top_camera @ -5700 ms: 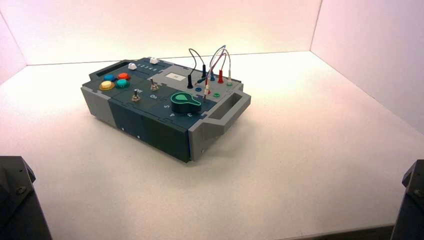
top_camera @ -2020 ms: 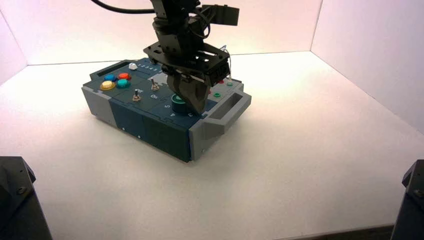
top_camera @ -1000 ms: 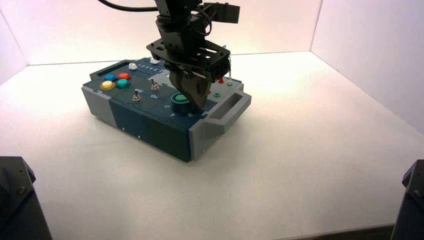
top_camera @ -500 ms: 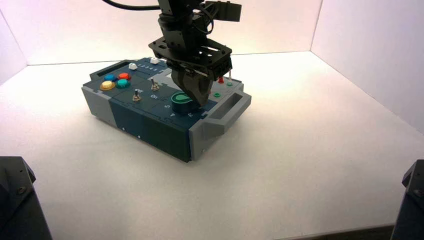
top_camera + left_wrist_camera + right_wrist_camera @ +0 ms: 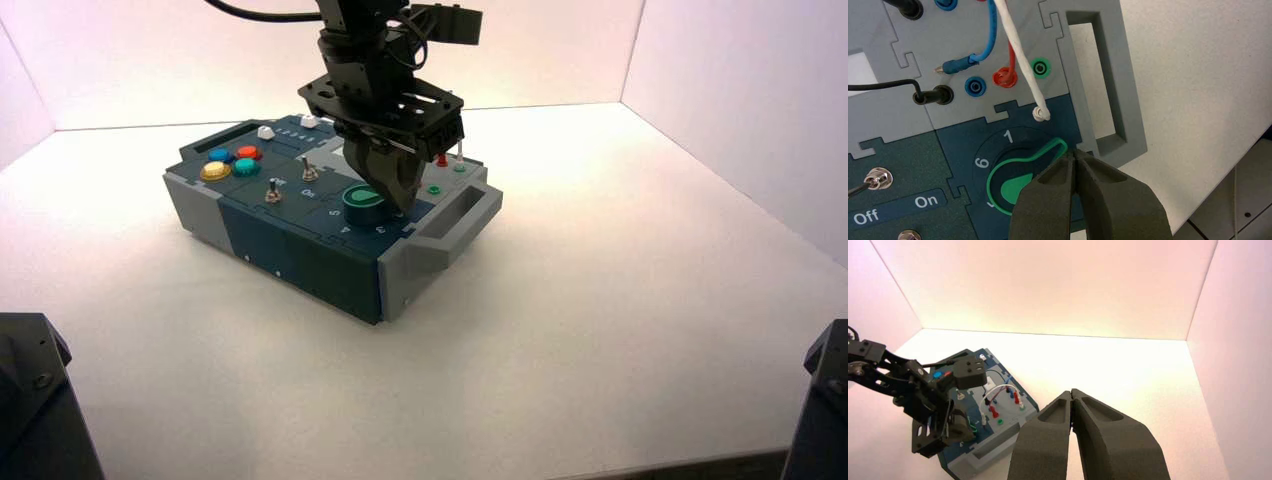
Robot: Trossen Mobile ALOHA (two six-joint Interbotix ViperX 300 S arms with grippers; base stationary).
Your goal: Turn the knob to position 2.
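On the near right part of the box [image 5: 310, 270], the dark green knob [image 5: 1015, 191] sits in the dark blue panel [image 5: 962, 152]. The left gripper [image 5: 1073, 152] is down beside the knob's pointy nose [image 5: 1060, 145], with its jaws together and its tips at the nose, maybe touching. It looks held like that to push the nose round, not to pinch it. The nose points past the 1 [image 5: 1007, 136], on the side away from the 6 [image 5: 981, 163]. I can't read the 2, so I can't tell if the turn is done. The white wire [image 5: 1024, 57] ends close by, so a big push could bump it. The right gripper [image 5: 1071, 394] waits off to the right, jaws together too.
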